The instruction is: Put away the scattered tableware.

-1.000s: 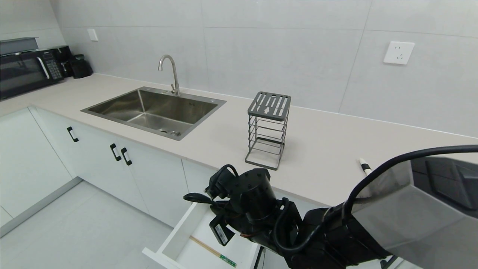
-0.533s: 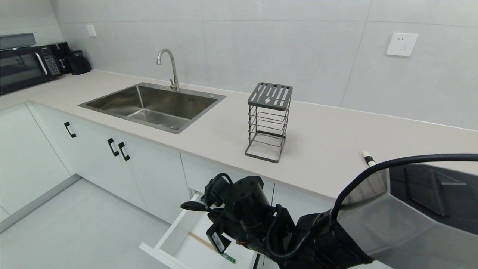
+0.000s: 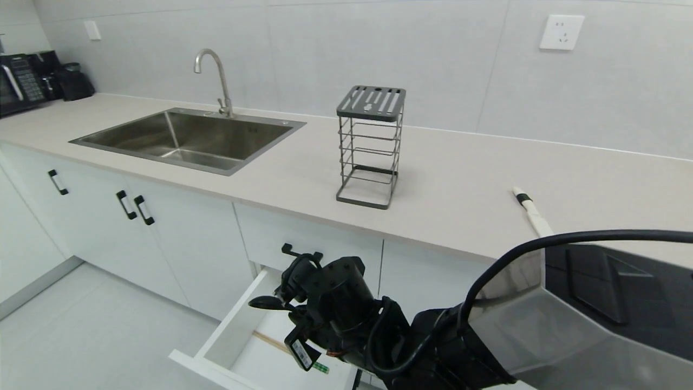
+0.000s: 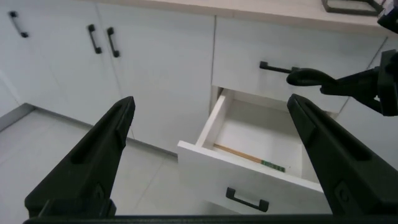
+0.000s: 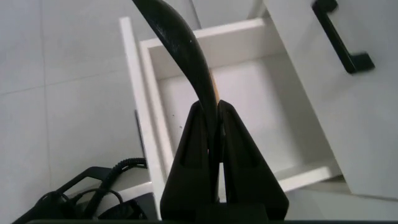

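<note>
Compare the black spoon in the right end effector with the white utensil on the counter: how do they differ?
Colour: the spoon is all black; the white utensil is pale with a black band near its far tip.
Place: the spoon is clamped in the right end effector above the open drawer; the utensil lies loose on the counter.
Visibility: the spoon's bowl shows; the utensil's near end is hidden by the arm.
Both are slim and long.

The spoon (image 5: 177,43) is glossy black, like the fingers (image 5: 241,146) of the right gripper (image 5: 217,115). The drawer (image 3: 233,325) is plain white; the chopsticks (image 4: 245,155) are pale wood with a green end. The table (image 3: 460,179) is plain beige, the rack (image 3: 370,146) dark grey, and the utensil (image 3: 529,210) right of the rack cream-white with a black band.
</note>
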### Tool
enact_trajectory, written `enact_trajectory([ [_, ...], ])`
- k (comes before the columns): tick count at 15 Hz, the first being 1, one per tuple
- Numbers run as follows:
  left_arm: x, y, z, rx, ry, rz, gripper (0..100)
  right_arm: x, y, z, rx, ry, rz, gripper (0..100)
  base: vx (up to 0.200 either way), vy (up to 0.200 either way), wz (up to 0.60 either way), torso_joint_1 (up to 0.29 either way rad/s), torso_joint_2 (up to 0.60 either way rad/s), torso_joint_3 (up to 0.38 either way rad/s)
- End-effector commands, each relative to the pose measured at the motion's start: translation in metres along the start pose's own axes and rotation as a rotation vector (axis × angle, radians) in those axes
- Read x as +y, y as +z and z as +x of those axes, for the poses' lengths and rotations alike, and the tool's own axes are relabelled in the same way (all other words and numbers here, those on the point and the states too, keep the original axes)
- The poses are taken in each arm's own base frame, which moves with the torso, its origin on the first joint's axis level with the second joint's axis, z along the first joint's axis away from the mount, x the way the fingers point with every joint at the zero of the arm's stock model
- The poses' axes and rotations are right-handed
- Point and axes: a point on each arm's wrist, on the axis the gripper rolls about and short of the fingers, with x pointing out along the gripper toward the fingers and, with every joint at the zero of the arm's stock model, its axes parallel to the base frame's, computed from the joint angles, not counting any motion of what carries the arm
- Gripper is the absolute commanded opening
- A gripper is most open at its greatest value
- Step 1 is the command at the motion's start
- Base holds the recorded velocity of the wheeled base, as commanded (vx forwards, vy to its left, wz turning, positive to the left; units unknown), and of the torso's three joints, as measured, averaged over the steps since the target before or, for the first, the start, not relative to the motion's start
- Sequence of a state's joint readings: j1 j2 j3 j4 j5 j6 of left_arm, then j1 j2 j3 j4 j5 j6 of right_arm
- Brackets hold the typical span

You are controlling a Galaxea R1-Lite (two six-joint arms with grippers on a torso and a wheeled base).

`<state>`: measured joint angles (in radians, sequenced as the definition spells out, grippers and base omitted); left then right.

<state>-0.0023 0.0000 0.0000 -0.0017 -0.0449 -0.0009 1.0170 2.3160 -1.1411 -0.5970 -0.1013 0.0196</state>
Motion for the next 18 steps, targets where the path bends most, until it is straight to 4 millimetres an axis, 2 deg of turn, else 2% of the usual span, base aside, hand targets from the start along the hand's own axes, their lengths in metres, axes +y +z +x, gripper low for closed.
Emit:
enact_trajectory([
  [1, 0.0, 0.0, 0.0, 0.002, 0.003, -0.001, 100, 0.001, -0.002, 0.002, 0.003, 0.001, -0.001, 0, 0.0, 0.0, 0.0, -0.261, 0.51, 0.242],
  [5, 0.0, 0.0, 0.0, 0.002, 0.003, -0.001, 100, 0.001, -0.003, 0.006, 0.005, 0.004, -0.004, 0, 0.0, 0.0, 0.0, -0.233, 0.45, 0.211],
  [10, 0.0, 0.0, 0.0, 0.002, 0.003, -0.001, 100, 0.002, 0.001, 0.016, 0.007, 0.033, -0.128, 0, 0.0, 0.0, 0.0, -0.04, 0.08, 0.034],
  [15, 0.0, 0.0, 0.0, 0.002, 0.003, -0.001, 100, 0.002, 0.003, 0.042, -0.021, 0.036, -0.121, 0, 0.0, 0.0, 0.0, -0.128, 0.24, 0.11],
  [18, 0.0, 0.0, 0.0, 0.002, 0.001, -0.001, 100, 0.0, -0.002, 0.055, -0.022, 0.068, -0.119, 0, 0.0, 0.0, 0.0, -0.017, 0.03, 0.014],
])
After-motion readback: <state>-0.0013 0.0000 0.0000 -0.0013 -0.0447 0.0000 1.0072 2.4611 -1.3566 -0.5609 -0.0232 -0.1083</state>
